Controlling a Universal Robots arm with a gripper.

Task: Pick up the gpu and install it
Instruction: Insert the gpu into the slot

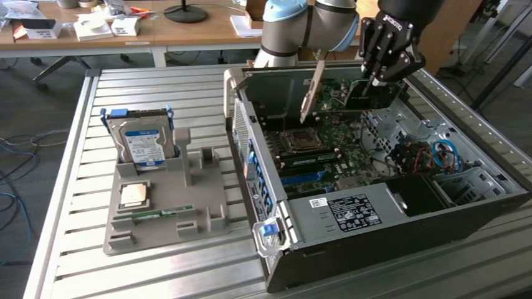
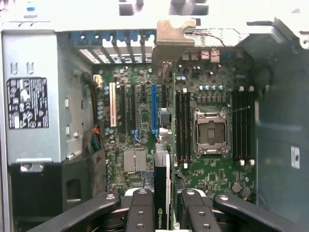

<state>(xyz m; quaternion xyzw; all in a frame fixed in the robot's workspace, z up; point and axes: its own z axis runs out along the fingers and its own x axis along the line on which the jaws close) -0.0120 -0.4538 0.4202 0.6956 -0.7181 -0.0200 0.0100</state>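
- Slatted metal table (image 1: 166, 274) under everything, wooden desks behind it
- Open computer case (image 1: 399, 249) lying on its side at the exterior view's right, interior facing up
- Pale blue-and-grey arm (image 1: 308, 25) reaching in from behind the case, wrist turned down over the open interior
- Green motherboard (image 1: 324, 140) on the case floor, slots directly under the wrist
- Grey power supply (image 1: 332, 212) in the near corner, black-and-white label too small to read
- Grey moulded holder (image 1: 199, 199) beside the case, at the exterior view's left
- Silver hard drive (image 1: 143, 146) with a blue label, upright in the holder
- Black gripper (image 1: 375, 84) (image 2: 164, 200) pointing down into the case, fingers (image 2: 140, 203) pinching the gpu from both faces; white lettering on its body reads "ROBOTIQ"
- gpu (image 1: 365, 99) (image 2: 161, 183) held on edge above the motherboard, metal bracket toward the case's rear wall, green logo on its top edge
- Bare CPU socket (image 2: 211, 133) just beside the card's line
- Green memory stick (image 1: 154, 215) standing on its long edge in the holder
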